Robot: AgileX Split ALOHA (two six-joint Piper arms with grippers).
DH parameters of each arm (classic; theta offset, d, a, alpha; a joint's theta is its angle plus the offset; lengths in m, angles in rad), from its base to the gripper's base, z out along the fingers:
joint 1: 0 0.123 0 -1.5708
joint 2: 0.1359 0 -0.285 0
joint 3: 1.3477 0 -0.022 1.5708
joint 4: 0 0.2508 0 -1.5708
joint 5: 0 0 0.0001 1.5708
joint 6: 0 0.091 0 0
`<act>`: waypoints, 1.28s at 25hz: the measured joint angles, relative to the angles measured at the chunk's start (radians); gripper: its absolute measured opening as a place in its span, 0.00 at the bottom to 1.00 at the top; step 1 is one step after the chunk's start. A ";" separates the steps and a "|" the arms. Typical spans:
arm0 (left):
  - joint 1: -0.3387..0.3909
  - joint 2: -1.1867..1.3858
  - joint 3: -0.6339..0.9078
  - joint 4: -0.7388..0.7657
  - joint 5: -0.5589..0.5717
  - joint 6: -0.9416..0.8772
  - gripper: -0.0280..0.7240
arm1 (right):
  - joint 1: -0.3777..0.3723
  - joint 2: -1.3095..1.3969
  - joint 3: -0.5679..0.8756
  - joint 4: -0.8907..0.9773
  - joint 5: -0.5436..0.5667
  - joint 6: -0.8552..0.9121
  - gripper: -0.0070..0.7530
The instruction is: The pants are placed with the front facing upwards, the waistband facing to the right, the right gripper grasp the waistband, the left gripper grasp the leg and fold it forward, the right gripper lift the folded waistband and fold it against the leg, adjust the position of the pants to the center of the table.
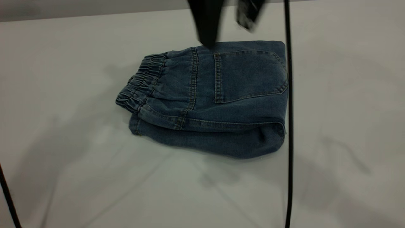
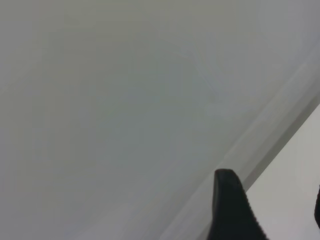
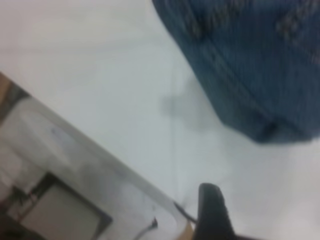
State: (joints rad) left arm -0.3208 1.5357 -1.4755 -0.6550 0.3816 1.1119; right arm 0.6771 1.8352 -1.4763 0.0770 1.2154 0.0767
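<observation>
The pants [image 1: 215, 101] lie folded in a compact bundle on the table [image 1: 63, 95], a square back pocket [image 1: 250, 76] facing up and the elastic waistband [image 1: 142, 84] at the bundle's left end. My right gripper [image 1: 227, 19] hangs blurred high above the table, open, with nothing between its fingers. In the right wrist view one of its fingers [image 3: 212, 210] shows, apart from a corner of the pants [image 3: 250, 60]. My left gripper [image 2: 272, 200] is open over bare table [image 2: 125, 100] near the table's edge, and no pants show in that view.
A black cable [image 1: 288, 126] hangs in front of the pants' right end, from top to bottom of the exterior view. Another cable [image 1: 8, 196] crosses the lower left corner. The table's far edge [image 1: 95, 14] runs along the top.
</observation>
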 joint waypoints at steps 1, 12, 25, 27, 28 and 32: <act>0.000 0.001 0.000 0.000 0.000 0.000 0.54 | 0.000 -0.012 0.033 -0.001 0.000 0.000 0.54; 0.000 0.028 0.000 0.000 0.001 0.000 0.54 | 0.000 0.025 0.227 0.014 -0.400 0.077 0.50; 0.000 0.028 0.000 -0.001 0.016 0.001 0.54 | 0.000 0.334 0.018 0.075 -0.676 0.114 0.50; 0.000 0.028 0.000 -0.001 0.016 0.001 0.54 | 0.000 0.374 0.013 0.064 -0.704 0.135 0.50; 0.000 0.028 0.000 -0.001 0.018 0.001 0.54 | 0.000 0.389 0.013 0.051 -0.716 0.143 0.50; 0.000 0.028 0.000 -0.002 0.023 -0.003 0.54 | -0.001 0.444 0.013 -0.037 -0.722 0.202 0.50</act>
State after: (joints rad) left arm -0.3208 1.5634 -1.4755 -0.6567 0.4042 1.1094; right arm 0.6762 2.2788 -1.4634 0.0399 0.4936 0.2791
